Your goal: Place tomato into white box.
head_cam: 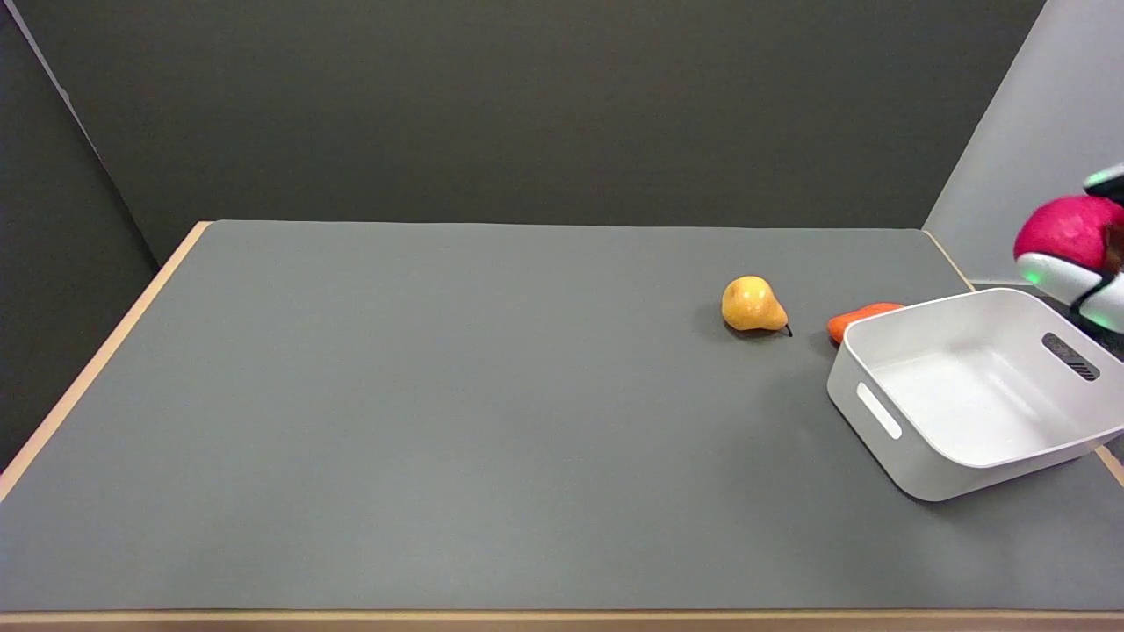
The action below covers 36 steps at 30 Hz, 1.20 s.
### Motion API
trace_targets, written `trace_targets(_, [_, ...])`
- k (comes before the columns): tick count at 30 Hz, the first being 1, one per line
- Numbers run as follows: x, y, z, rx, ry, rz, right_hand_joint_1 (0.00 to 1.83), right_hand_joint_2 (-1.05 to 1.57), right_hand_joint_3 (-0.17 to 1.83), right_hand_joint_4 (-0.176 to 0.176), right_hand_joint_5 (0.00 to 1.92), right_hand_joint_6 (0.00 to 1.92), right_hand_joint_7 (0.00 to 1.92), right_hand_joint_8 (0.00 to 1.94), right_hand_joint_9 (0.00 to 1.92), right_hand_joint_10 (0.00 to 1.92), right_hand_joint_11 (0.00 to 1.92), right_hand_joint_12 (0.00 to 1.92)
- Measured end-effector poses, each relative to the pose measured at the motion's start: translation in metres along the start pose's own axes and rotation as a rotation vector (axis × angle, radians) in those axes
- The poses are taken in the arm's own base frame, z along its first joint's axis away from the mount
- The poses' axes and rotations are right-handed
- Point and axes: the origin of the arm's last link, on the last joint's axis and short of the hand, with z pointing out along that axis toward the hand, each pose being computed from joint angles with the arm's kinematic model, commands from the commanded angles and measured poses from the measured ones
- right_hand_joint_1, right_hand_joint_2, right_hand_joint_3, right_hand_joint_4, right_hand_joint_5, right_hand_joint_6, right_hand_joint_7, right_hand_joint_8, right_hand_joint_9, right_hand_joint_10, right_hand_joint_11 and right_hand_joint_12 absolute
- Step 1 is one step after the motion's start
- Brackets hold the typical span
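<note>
You were mid-carry — your right hand (pixel 1084 285), mostly out of frame, gripped the tomato (pixel 1062 230) above the white box (pixel 881 411)'s far right rim. Next, I'd judge: bring it inward over the opening, then release.

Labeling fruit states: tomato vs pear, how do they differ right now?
The tomato is red and held in the air by the right hand, above the white box; the pear is yellow and lies on the table. Both are outside the box.
</note>
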Motion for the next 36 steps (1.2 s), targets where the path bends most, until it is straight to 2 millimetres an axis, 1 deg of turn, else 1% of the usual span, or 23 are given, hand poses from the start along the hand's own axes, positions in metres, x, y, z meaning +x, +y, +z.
trace_targets(1, [0.0, 0.003, -0.004, -0.012, 0.006, 0.01, 1.48, 1.02, 0.34, 0.176, 0.6, 1.41, 0.78, 1.42, 0.76, 1.42, 0.74, 1.72])
trace_targets(6, [-0.001, 0.016, -0.018, -0.057, 0.019, 0.036, 1.48, 1.02, 0.33, 0.176, 0.6, 1.4, 0.78, 1.43, 0.76, 1.42, 0.74, 1.71])
trace_targets(10, [-0.005, 0.024, -0.023, -0.087, 0.017, 0.05, 1.48, 1.03, 0.31, 0.176, 0.61, 1.39, 0.78, 1.43, 0.75, 1.43, 0.74, 1.7])
trace_targets(14, [-0.01, 0.03, -0.023, -0.103, 0.006, 0.047, 1.48, 1.03, 0.32, 0.174, 0.61, 1.39, 0.78, 1.43, 0.75, 1.43, 0.74, 1.71])
trace_targets(16, [-0.013, 0.032, -0.022, -0.111, -0.002, 0.037, 1.48, 1.01, 0.36, 0.163, 0.61, 1.4, 0.77, 1.37, 0.76, 1.51, 0.73, 1.72])
trace_targets(18, [-0.017, 0.034, -0.02, -0.119, -0.013, 0.019, 1.48, 1.03, 0.31, 0.176, 0.62, 1.39, 0.77, 1.43, 0.75, 1.42, 0.74, 1.7])
trace_targets(25, [-0.028, 0.041, -0.014, -0.15, -0.055, -0.069, 1.48, 1.04, 0.31, 0.176, 0.62, 1.39, 0.77, 1.43, 0.75, 1.42, 0.74, 1.7])
trace_targets(31, [-0.033, 0.047, -0.017, -0.181, -0.08, -0.117, 1.48, 1.04, 0.31, 0.176, 0.62, 1.39, 0.78, 1.43, 0.75, 1.42, 0.73, 1.7])
trace_targets(33, [-0.034, 0.048, -0.019, -0.19, -0.088, -0.131, 1.48, 1.01, 0.34, 0.174, 0.62, 1.36, 0.8, 1.39, 0.77, 1.4, 0.73, 1.73])
trace_targets(35, [-0.035, 0.049, -0.02, -0.194, -0.093, -0.14, 1.35, 1.01, 0.38, 0.115, 0.56, 1.26, 0.81, 1.34, 0.74, 1.34, 0.71, 1.81])
trace_targets(36, [-0.035, 0.05, -0.021, -0.197, -0.096, -0.145, 1.12, 0.86, 0.6, 0.105, 0.49, 1.08, 0.7, 1.05, 0.63, 1.23, 0.62, 1.75])
